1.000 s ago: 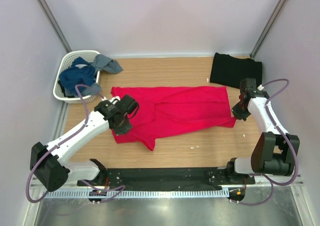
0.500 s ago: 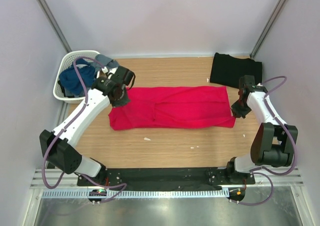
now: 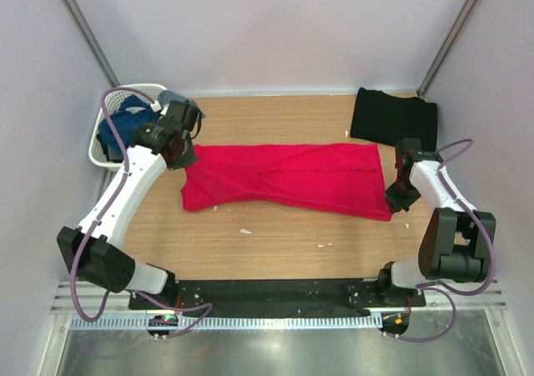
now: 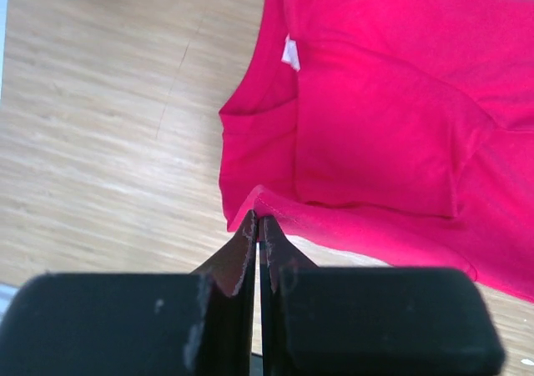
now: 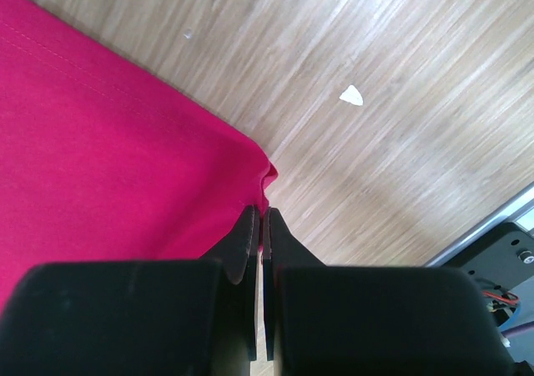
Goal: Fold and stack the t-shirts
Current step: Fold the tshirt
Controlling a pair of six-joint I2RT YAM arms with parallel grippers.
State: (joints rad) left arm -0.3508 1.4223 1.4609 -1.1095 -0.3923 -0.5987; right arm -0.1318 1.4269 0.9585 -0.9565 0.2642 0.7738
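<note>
Presently: left gripper (image 4: 257,223) has its jaws pressed together on a rolled edge of the red t-shirt (image 3: 292,176), at the shirt's left end, a white tag (image 4: 290,52) showing in the neck opening beyond. Right gripper (image 5: 260,215) likewise pinches cloth, at the near right corner of the same shirt, fingertips low to the wood. Between the two the shirt lies drawn out lengthwise across the middle of the table (image 3: 284,238), already doubled into a long band, with diagonal creases near the centre and the left end bunched. Black t-shirt (image 3: 392,116) lies folded flat at the far right corner, well apart from the red one. Basket (image 3: 94,142) sits at the far left, blue cloth (image 3: 125,130) heaped inside. Judged step: mid-fold on the red shirt, stacking not yet begun. Next move likely calls for both arms to act together, keeping the cloth taut so the layers stay aligned, then laying the band flat before letting go.
</note>
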